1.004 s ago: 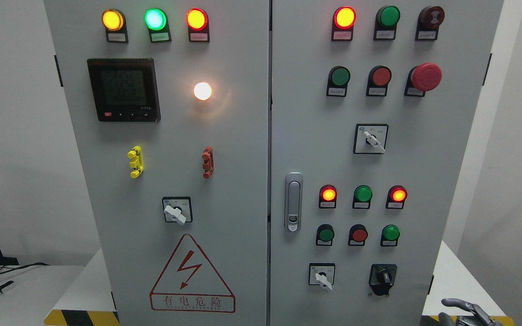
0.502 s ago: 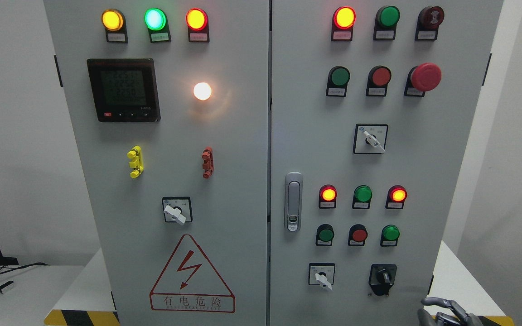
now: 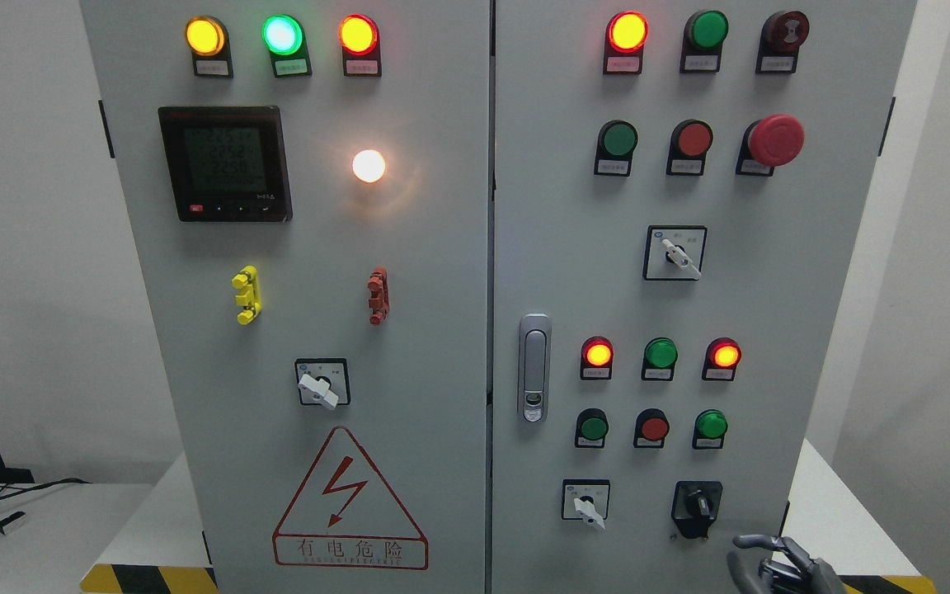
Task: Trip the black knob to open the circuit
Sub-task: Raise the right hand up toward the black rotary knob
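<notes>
Black knob (image 3: 697,502) upright on its plate, robot hand (image 3: 776,565) below.

Pale grey cabinet (image 3: 442,330) fills the frame. Upper left, three lamps (image 3: 281,35) glow amber, green, orange-red. Lower left, a red-outlined warning triangle (image 3: 349,495) with a red bolt. Bottom right, the black knob (image 3: 697,502) and the dark grey metal hand (image 3: 780,565). Bottom left edge, yellow-and-black stripes (image 3: 145,577).
</notes>
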Controlling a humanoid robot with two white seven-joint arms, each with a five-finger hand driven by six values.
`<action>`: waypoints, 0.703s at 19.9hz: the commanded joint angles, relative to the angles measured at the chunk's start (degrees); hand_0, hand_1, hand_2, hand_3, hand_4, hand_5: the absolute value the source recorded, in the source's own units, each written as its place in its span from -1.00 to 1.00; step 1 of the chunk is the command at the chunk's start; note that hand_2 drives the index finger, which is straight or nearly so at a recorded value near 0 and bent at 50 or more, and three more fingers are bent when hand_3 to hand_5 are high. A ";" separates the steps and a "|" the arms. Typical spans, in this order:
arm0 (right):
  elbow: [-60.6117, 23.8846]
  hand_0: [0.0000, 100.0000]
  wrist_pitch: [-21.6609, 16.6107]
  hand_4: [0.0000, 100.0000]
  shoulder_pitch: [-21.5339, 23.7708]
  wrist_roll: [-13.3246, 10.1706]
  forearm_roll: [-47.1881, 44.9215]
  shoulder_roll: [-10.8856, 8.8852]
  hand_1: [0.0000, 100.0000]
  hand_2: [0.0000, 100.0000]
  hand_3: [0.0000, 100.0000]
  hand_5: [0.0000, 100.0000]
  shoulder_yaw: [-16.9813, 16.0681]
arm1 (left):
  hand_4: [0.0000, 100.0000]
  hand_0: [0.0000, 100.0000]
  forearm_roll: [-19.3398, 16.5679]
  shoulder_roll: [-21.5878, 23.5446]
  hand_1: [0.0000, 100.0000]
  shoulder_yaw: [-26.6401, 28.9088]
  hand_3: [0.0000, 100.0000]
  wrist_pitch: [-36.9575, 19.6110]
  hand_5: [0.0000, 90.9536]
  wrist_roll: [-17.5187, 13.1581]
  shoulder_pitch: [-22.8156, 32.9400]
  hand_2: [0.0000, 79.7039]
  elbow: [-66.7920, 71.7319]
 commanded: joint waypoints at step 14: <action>5.67 -0.28 -0.15 1.00 -3.58 -0.23 0.15 0.69 0.33 -0.15 1.00 0.91 3.08 | -1.00 -0.76 -1.76 0.01 -0.22 0.00 -1.00 0.03 -1.00 0.04 0.00 -1.00 0.01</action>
